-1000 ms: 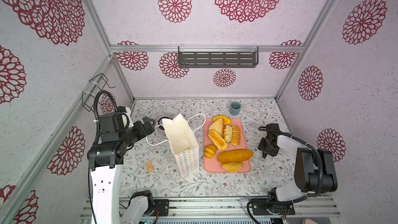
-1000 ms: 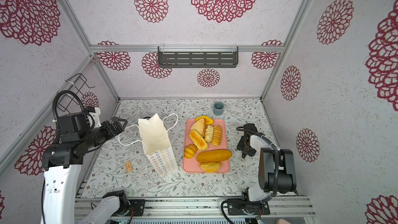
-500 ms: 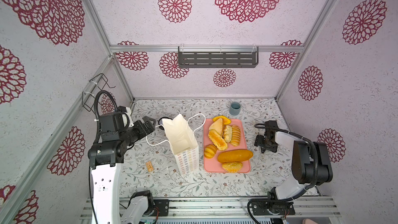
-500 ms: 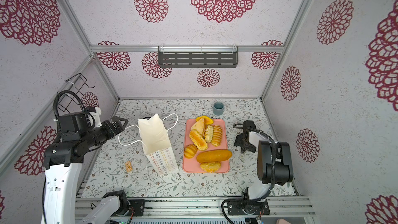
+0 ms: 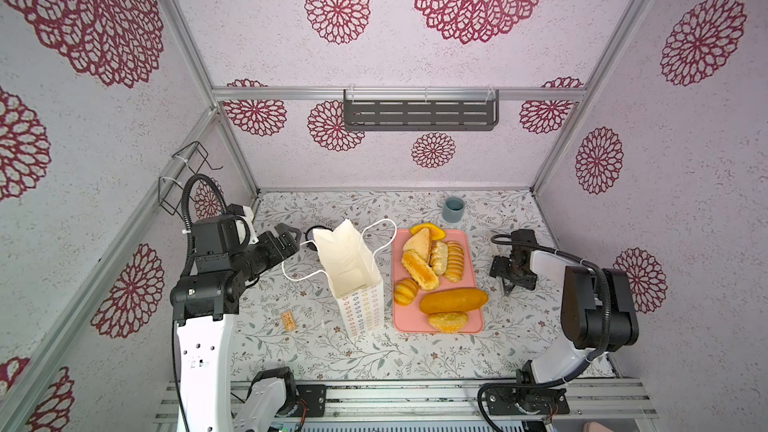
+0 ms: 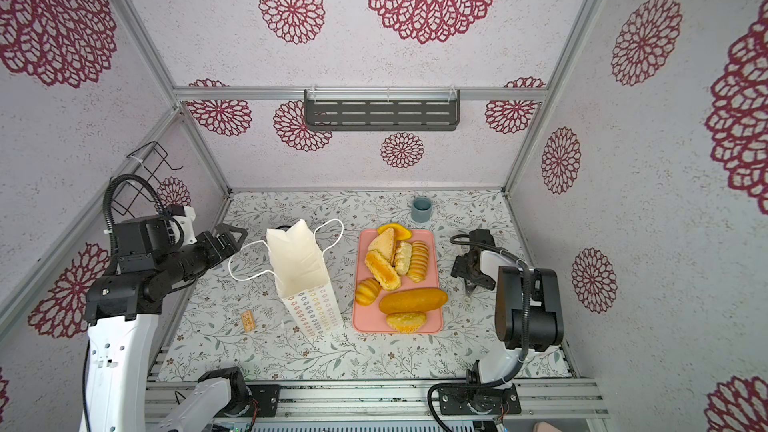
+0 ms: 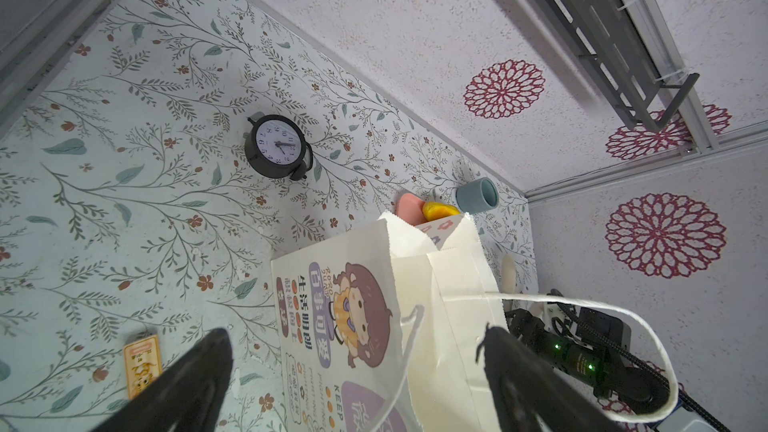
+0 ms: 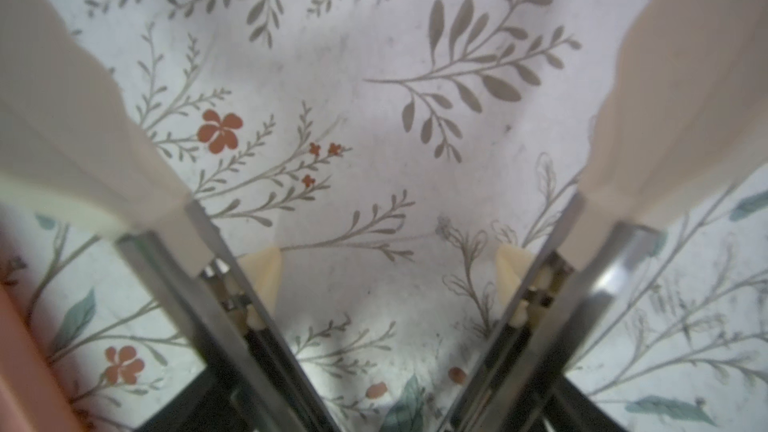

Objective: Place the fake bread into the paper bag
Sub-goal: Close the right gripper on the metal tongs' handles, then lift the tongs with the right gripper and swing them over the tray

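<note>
The paper bag (image 5: 351, 272) stands upright on the table (image 5: 415, 351) with its mouth open, just beside the left edge of the pink tray (image 5: 471, 272). The fake bread (image 5: 419, 270) lies on this tray in both top views; the long loaf (image 5: 454, 300) is across the near part, the ridged and flat pieces are behind it, and one orange piece (image 5: 428, 229) is at the far rim.

The left pincer (image 5: 293, 238) hangs near the far left corner of the bag's top, its jaws wide. In the left wrist view the two black fingers (image 7: 187, 380) stand far apart; the printed front of the bag shows between them, and a white cord handle (image 7: 540, 296) passes close by one finger; I cannot tell if they touch.

The right pincer (image 5: 500, 270) is low over the table, right of the tray and apart from it; in the right wrist view its jaws are spread, with flowered table between. A black clock (image 7: 276, 147) stands behind the bag; a blue-grey cup (image 5: 453, 209) stands further back; a small tan piece (image 5: 288, 321) lies left of the bag.
</note>
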Robot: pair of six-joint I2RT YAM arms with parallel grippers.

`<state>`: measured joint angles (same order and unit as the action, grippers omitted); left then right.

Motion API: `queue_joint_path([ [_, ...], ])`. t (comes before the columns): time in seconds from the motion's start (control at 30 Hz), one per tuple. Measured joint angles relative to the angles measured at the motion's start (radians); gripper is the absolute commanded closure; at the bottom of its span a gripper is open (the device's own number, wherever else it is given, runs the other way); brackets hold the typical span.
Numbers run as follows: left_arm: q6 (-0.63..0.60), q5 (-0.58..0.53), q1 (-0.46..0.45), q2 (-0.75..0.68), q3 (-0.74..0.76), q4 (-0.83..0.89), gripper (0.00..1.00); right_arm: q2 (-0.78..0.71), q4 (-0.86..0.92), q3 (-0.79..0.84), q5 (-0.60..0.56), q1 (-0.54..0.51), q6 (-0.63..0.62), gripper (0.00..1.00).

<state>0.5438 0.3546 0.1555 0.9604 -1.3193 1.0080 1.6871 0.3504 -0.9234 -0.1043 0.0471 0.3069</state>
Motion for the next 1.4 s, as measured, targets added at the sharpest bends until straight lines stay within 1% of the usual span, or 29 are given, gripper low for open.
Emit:
queue_joint_path([
  [0.03,0.000,0.000,0.000,0.000,0.000,0.000,0.03,0.000,-0.003,0.000,0.002,0.002,-0.001,0.45],
  [0.07,0.000,0.000,0.000,0.000,0.000,0.001,0.03,0.000,-0.006,0.002,0.000,0.003,0.001,0.47],
  [0.2,-0.001,0.003,0.000,0.000,0.000,0.009,0.03,-0.026,-0.017,0.028,0.007,0.005,0.008,0.49],
  [0.3,-0.005,0.002,0.000,0.002,-0.006,0.031,0.03,-0.069,0.010,0.056,0.016,0.005,0.008,0.53],
  [0.43,-0.022,-0.017,0.000,0.007,-0.049,0.078,0.03,-0.176,0.067,0.066,0.027,-0.003,0.008,0.61],
  [0.6,-0.037,-0.061,-0.019,0.006,-0.130,0.142,0.03,-0.346,0.140,0.033,0.036,-0.042,0.007,0.73],
  [0.67,-0.039,-0.091,-0.051,0.006,-0.163,0.164,0.03,-0.399,0.169,0.011,0.050,-0.068,0.010,0.74],
  [0.8,-0.034,-0.148,-0.150,0.005,-0.208,0.201,0.03,-0.500,0.232,-0.038,0.087,-0.135,0.008,0.73],
  [0.93,-0.019,-0.192,-0.219,-0.001,-0.212,0.233,0.03,-0.583,0.275,-0.077,0.164,-0.211,0.007,0.73],
  [1.03,-0.009,-0.215,-0.244,-0.003,-0.206,0.253,0.03,-0.634,0.296,-0.080,0.238,-0.259,0.008,0.72],
  [1.1,-0.002,-0.226,-0.252,-0.011,-0.195,0.265,0.03,-0.660,0.316,-0.080,0.284,-0.288,0.008,0.69],
  [1.23,0.010,-0.234,-0.263,-0.028,-0.164,0.276,0.03,-0.697,0.354,-0.080,0.331,-0.335,0.011,0.65],
  [1.33,0.019,-0.234,-0.272,-0.032,-0.143,0.287,0.03,-0.716,0.384,-0.080,0.353,-0.352,0.017,0.65],
  [1.4,0.025,-0.235,-0.282,-0.033,-0.140,0.297,0.03,-0.723,0.406,-0.081,0.362,-0.360,0.018,0.69],
])
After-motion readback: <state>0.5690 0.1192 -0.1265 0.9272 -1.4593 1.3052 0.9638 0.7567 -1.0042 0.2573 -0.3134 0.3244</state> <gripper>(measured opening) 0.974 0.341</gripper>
